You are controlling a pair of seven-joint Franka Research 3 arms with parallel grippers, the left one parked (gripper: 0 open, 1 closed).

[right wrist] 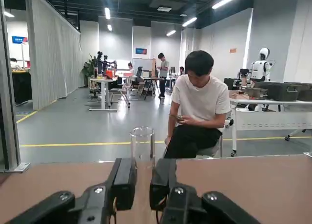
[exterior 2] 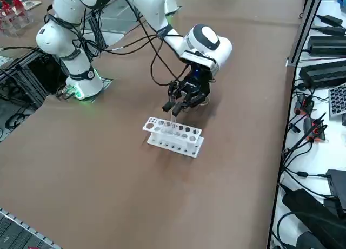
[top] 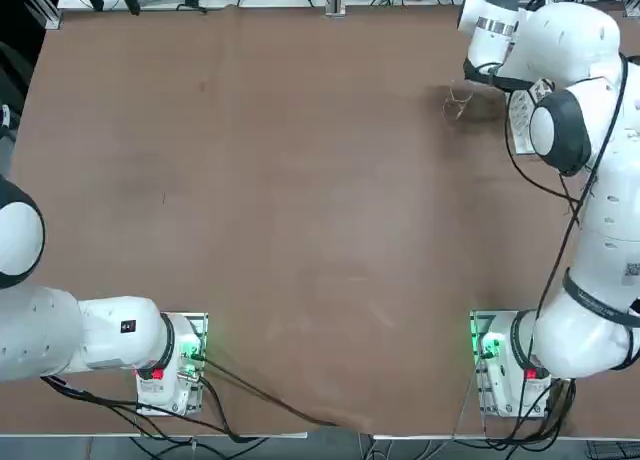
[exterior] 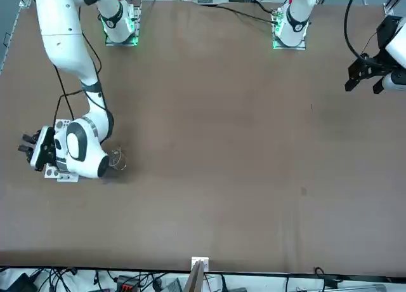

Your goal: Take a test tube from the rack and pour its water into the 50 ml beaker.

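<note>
Right gripper (exterior 2: pixel 174 107) positioned just above white rack (exterior 2: pixel 174 136), fingers (right wrist: pixel 125 177) pinched on thin clear test tube (exterior 2: pixel 173 120), tube hanging over rack's holes. 50 ml beaker (right wrist: pixel 142 142) seen upright on brown table (top: pixel 300 200) just beyond gripper, beside rack. Water not discernible. Seated person (right wrist: pixel 197 112) visible past table edge.

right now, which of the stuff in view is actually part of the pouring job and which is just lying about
Part of the job:
- test tube, held in the shut right gripper
- rack, just below the gripper
- 50 ml beaker, on the table beside the arm

Just about:
- power adapters on the side bench
- seated person beyond the table
</note>
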